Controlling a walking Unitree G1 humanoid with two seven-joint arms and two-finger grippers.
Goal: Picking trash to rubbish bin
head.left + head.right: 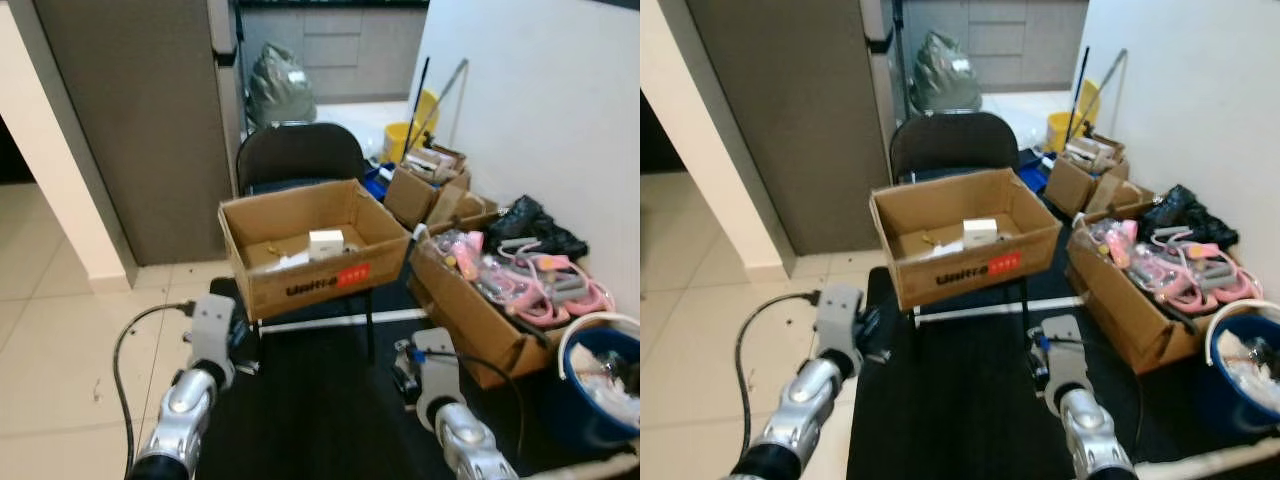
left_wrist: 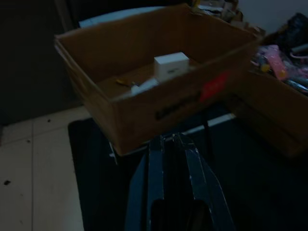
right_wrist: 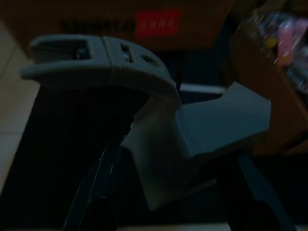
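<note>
Here, left hand (image 2: 168, 144) pressed together below cardboard box (image 2: 159, 91), right hand (image 3: 159, 159) clamped on grey piece (image 3: 192, 130).

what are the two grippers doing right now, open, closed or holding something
Left gripper: jaws closed, holding nothing, in front of the cardboard box.
Right gripper: jaws apart, clamped on a grey plastic piece.

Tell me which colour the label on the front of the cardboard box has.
Red. The label on the cardboard box shows best in the right eye view.
</note>
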